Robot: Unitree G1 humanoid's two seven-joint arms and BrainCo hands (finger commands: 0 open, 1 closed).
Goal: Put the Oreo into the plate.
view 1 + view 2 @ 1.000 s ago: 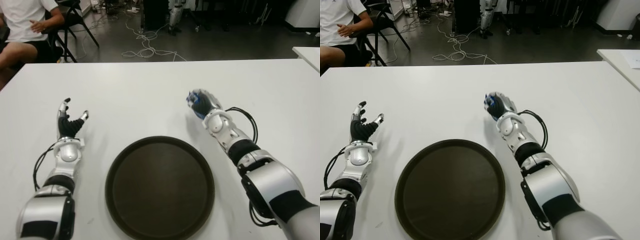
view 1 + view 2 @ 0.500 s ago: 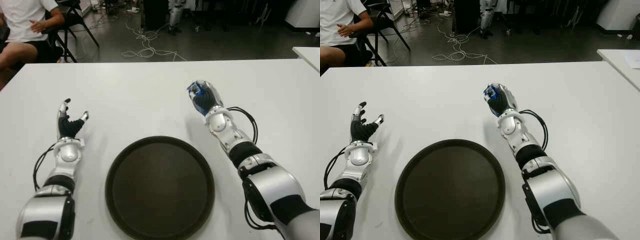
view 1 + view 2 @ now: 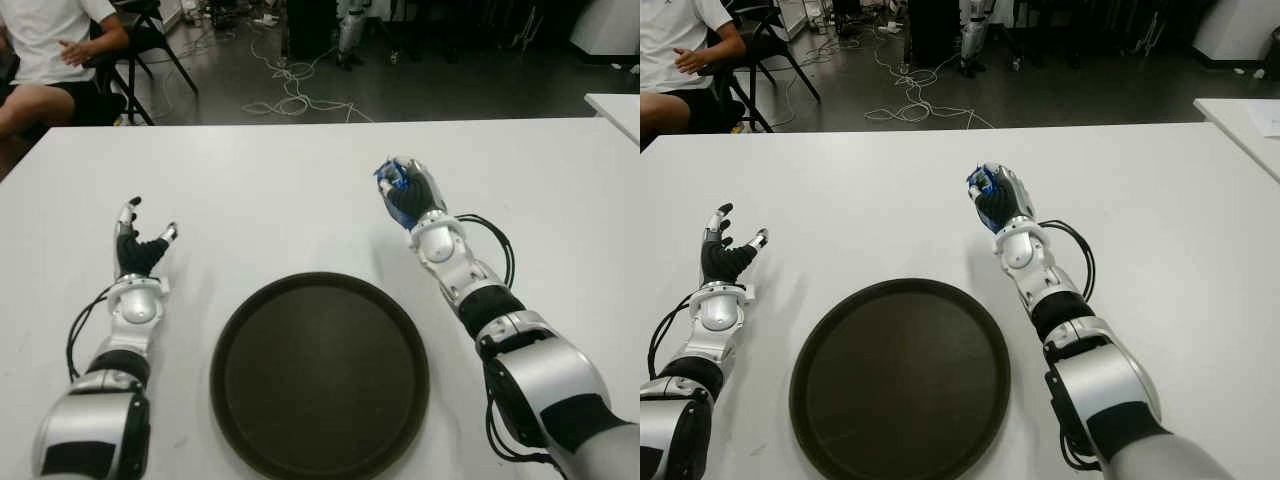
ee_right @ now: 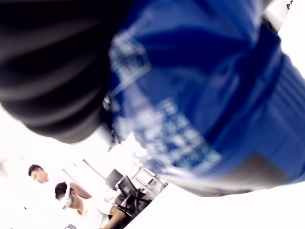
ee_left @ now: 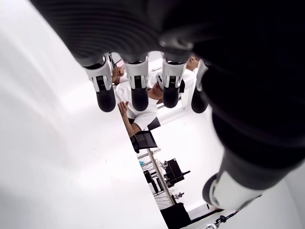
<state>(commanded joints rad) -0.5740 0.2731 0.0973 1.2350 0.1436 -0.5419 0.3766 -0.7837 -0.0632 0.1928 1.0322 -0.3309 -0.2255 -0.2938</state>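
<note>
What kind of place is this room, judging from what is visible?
Probably a robotics lab or workshop. Loose cables lie across the dark floor beyond the white table, and a seated person watches from a chair. The right hand holds a blue Oreo pack beyond the plate.

Left hand [image 5: 157,90] fingers spread above white table [image 5: 43,167]; nothing held.

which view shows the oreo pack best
The right wrist view: the blue Oreo pack fills the frame, wrapper print visible, clamped in the right hand. Both eye views show only a small blue patch among its curled fingers, beyond the plate. The left wrist view shows just the open left hand, no pack.
</note>
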